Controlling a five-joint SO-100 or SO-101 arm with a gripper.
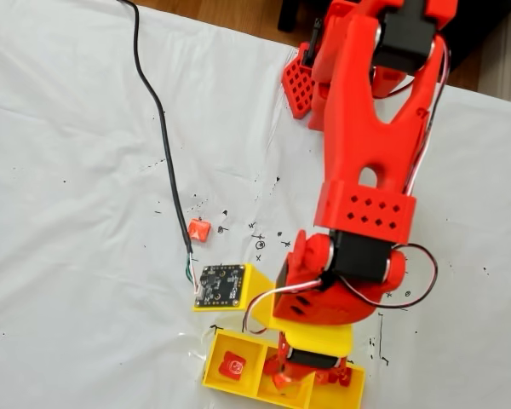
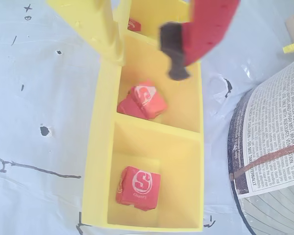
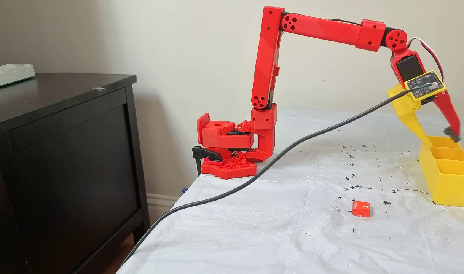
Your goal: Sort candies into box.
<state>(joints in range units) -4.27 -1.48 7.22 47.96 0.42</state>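
In the fixed view from above, a single orange-red square wrapped candy (image 1: 198, 229) lies loose on the white plastic-covered table (image 1: 77, 213), just right of the black cable (image 1: 157, 111) and apart from the long shallow bright yellow plastic box (image 1: 226, 377) at the lower edge; the box's left compartment there holds one red candy. In the wrist view the box (image 2: 102, 147) runs lengthwise up and down the picture, its three square compartments stacked along that long axis: the nearest holds one deeper red candy with a white letter (image 2: 138, 187), lying flat and slightly turned, the middle holds what look like two orange-red candies (image 2: 143, 102) heaped against each other near its left wall, and a scrap of red shows in the farthest. The red and yellow two-finger gripper (image 2: 142, 49) hangs over the middle compartment, jaws spread wide with nothing between them. The step in hand appears to be the release just made or finishing, so the sound course is to lift straight up clear of the box walls before swinging away, lest a finger catch the rim and drag the light tray. In the side fixed view the loose candy (image 3: 361, 209) sits well left of the box (image 3: 450, 186), one flat face up, edges roughly square to the table front; approaching it from above with jaws across two opposite sides should suit.
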